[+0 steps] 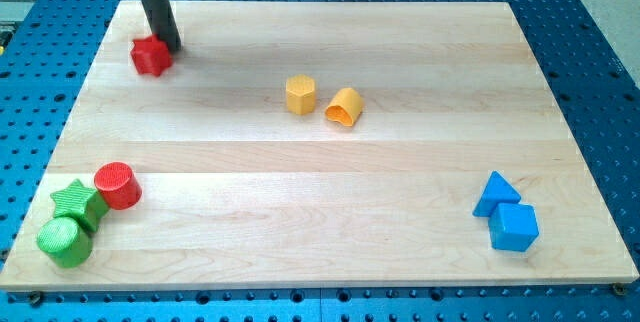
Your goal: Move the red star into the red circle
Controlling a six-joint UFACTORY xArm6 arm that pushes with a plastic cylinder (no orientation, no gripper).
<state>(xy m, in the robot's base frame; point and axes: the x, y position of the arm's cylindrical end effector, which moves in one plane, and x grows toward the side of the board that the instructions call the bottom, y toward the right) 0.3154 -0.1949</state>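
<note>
Our tip [171, 46] – just a rod, holding nothing – touches the red star [150, 56]; pushed off-centre, it could slip past the red circle [117, 184].

The red star [150, 56] lies flat near the worktop's top left corner in the view, a small, chunky block whose points are hard to make out. The red circle [118, 185], a short ribbed cylinder standing on its flat end, sits well apart from it, near the view's bottom left, almost straight below the star.
</note>
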